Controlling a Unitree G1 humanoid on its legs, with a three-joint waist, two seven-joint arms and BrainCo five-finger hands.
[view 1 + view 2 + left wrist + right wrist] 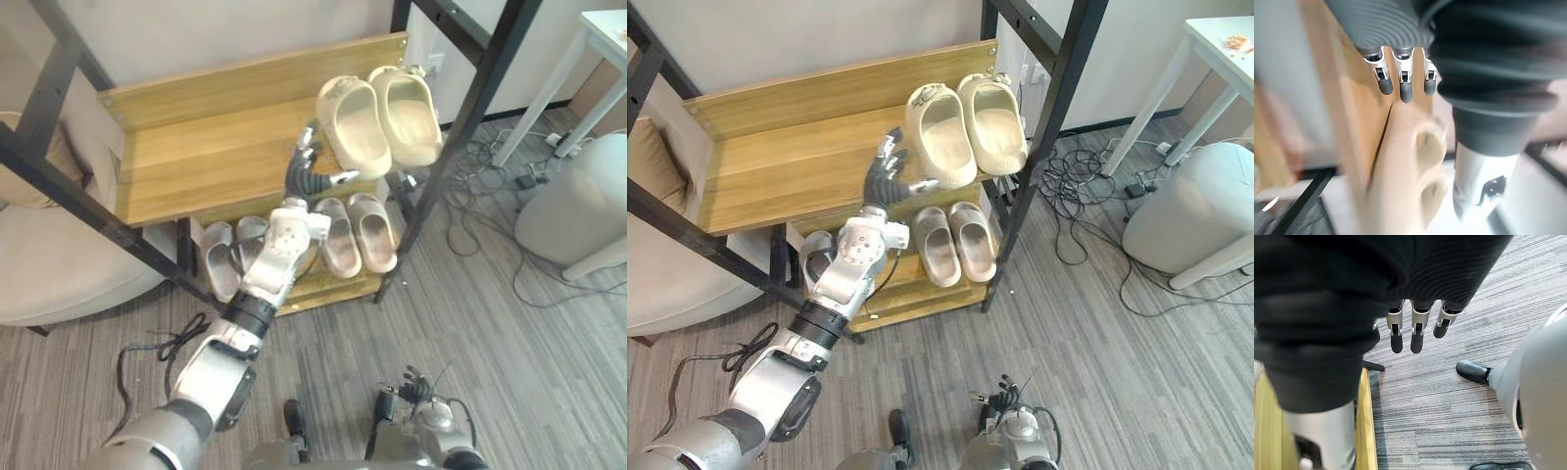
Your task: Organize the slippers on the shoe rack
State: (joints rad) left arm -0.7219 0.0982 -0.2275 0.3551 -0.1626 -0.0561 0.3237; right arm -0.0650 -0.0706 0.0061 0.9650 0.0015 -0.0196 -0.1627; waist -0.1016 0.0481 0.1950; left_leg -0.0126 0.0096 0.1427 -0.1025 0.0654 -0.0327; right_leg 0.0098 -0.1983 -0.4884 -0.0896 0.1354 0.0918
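A pair of cream slippers (355,125) lies side by side at the right end of the shoe rack's wooden upper shelf (206,157). My left hand (306,176) is raised at the shelf's front edge, just left of the nearer cream slipper, open with fingers spread. In the left wrist view its straight fingers (1405,90) point at the slipper (1415,171). On the lower shelf rest two pairs of grey-beige slippers, one at the right (372,233) and one at the left (217,259), partly behind my arm. My right hand (1415,335) hangs low over the floor, open and holding nothing.
Black metal posts (460,127) frame the rack. A beige cushioned seat (49,255) stands to the left. Cables (490,166) trail on the floor to the right, near a white table's legs (549,88) and a grey rounded object (578,206).
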